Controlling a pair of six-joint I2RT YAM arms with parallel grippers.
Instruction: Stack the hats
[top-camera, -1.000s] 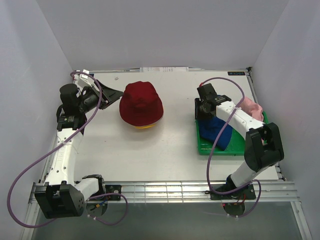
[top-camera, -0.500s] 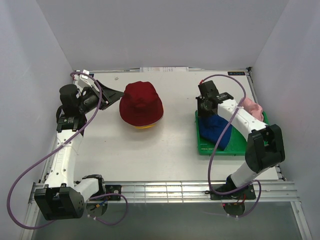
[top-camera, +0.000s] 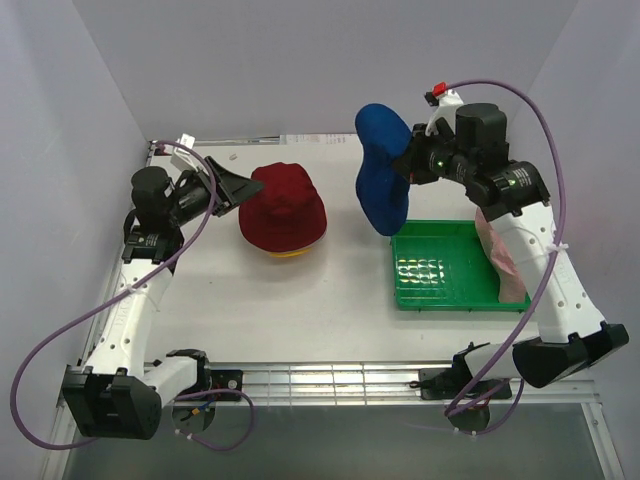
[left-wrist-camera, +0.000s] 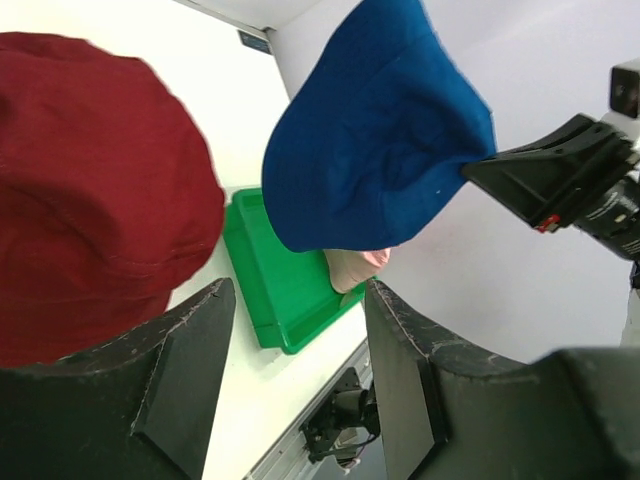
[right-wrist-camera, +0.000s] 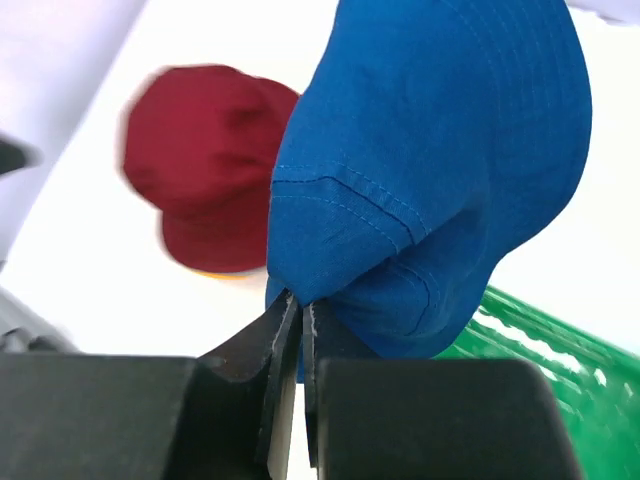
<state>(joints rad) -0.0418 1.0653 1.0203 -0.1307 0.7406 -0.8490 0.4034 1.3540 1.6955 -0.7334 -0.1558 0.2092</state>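
Risks, as judged from here.

- On the right side of the table (top-camera: 330, 310), the green tray (top-camera: 440, 270) shows a bare floor. The pink hat (top-camera: 497, 255) is slumped at its right wall, partly hidden by the arm. No hazard there.
- Stack, centre-left: the dark red hat (top-camera: 283, 205) sits crown-up over the yellow hat (top-camera: 287, 254). Only a sliver of yellow brim shows at the near edge.
- In the air to the right of the stack is the royal blue hat (top-camera: 380, 170). In the top view it overlaps the tray's far-left corner.
  - It is held by one small fold of brim, and the rest droops limp, so it could slip out in transit.
  - It dangles sideways, opening not facing down, so it could land folded or off-centre on the red crown.
  - A trailing brim could shove the stack.
- The left gripper (top-camera: 243, 187) has its fingers spread and holds nothing. It sits just beside the red hat's left brim, which crowds the spot if the blue hat comes down wide.
- The right gripper (right-wrist-camera: 296, 305) has its fingers pressed together on the blue brim. The hat hangs from the tips, with its bulk beyond them on the stack side.
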